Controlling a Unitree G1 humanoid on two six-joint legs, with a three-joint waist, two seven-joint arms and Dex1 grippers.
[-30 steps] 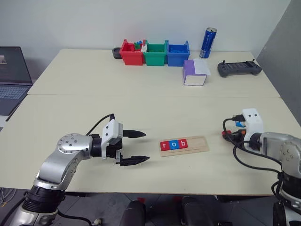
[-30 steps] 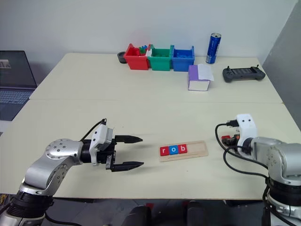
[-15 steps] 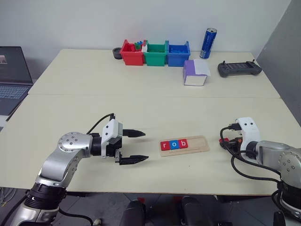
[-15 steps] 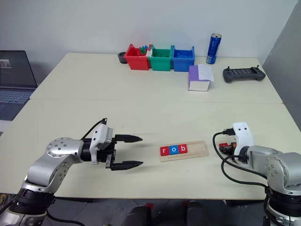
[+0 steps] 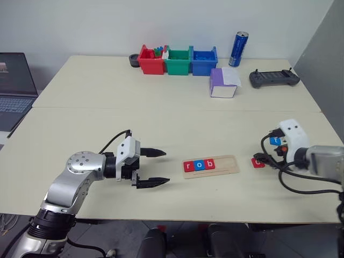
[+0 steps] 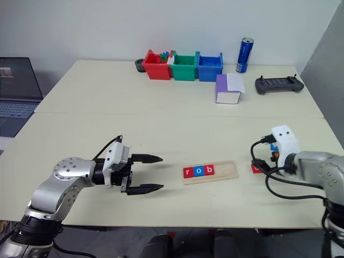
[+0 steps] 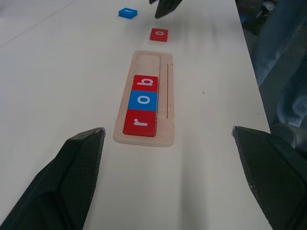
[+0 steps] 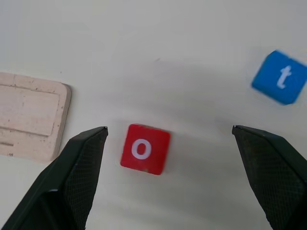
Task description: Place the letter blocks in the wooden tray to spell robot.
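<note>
Three letter blocks, r, o, b, sat in the wooden tray (image 5: 210,165); red "o" block (image 8: 145,149) lay loose on the bench (image 5: 161,123) just off the tray's empty end, blue "t" block (image 8: 281,76) beyond. Right tool (image 8: 168,158) hovered over the "o", fingers wide apart, empty; left tool (image 5: 153,167) likewise apart. Step in hand, by judgement: seating the fourth letter; next move calls for descending and closing squarely on the "o".

Both head views look forward and down over the whole table (image 5: 161,118) from slightly offset positions, sharing nearly the same scene. The left wrist view faces low along the table toward the wooden tray (image 7: 146,98). The right wrist view looks steeply down, close over the red o block (image 8: 145,149), sharing the tray's end.
</note>
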